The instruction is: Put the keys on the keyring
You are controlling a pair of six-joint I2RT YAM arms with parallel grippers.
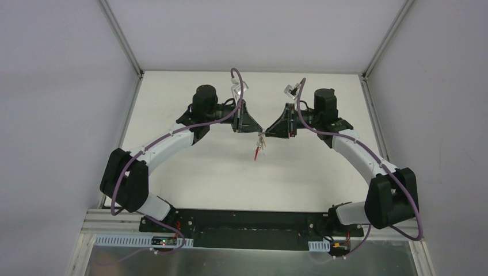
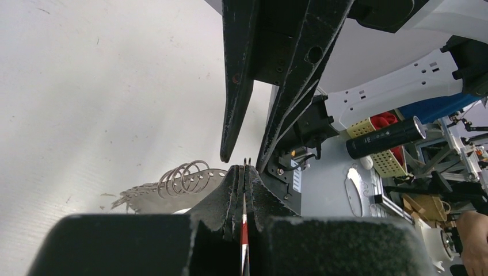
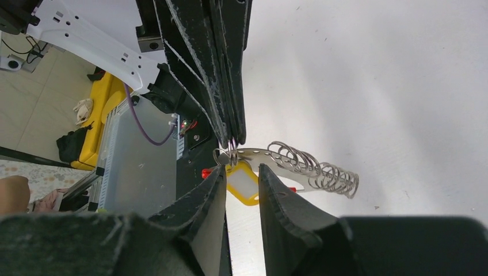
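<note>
The keys are a fanned grey metal bunch with loop-shaped heads. They hang in the air between both grippers above the white table. They also show in the left wrist view and the right wrist view. A red piece dangles below them. My left gripper is shut on a small wire keyring; a yellow tag hangs from the ring. My right gripper is open, tip to tip with the left one, with its jaws on either side of the tag. It holds nothing.
The white table lies under the hanging bunch, walled by grey panels on the left, right and back. The black arm base rail runs along the near edge. Both arms arch inward from the sides.
</note>
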